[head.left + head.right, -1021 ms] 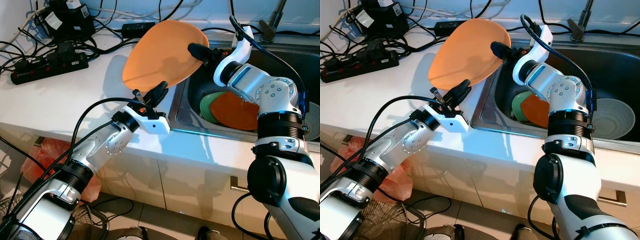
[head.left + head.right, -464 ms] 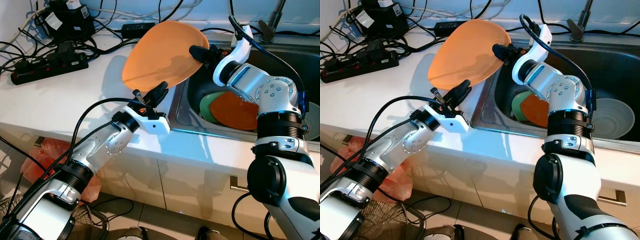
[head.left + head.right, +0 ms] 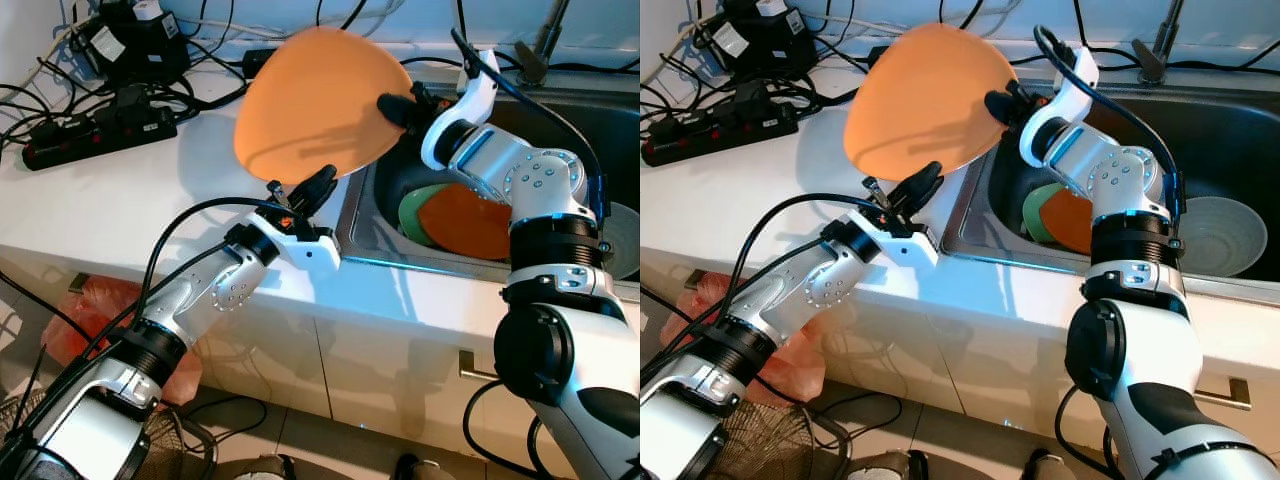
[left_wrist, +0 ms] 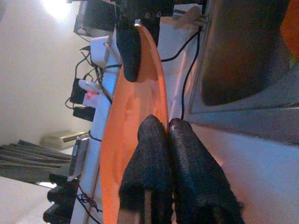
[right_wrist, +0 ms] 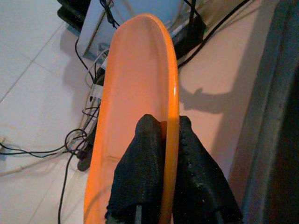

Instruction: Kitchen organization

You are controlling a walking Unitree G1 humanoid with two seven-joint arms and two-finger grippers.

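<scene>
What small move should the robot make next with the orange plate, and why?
Probably carry the orange plate leftward and lower it onto the white counter: only the right pincer grips its rim, tilted, above the counter's sink-side edge.

Bright, sharp head views; hard shadows across white counter [image 3: 120, 200]. Glaring lamp far in left wrist view, near fingertips [image 4: 154, 140] blurred.

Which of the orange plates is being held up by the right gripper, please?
The large orange plate raised over the counter: only the right gripper pinches its rim. The darker orange plate lies in the sink.
</scene>
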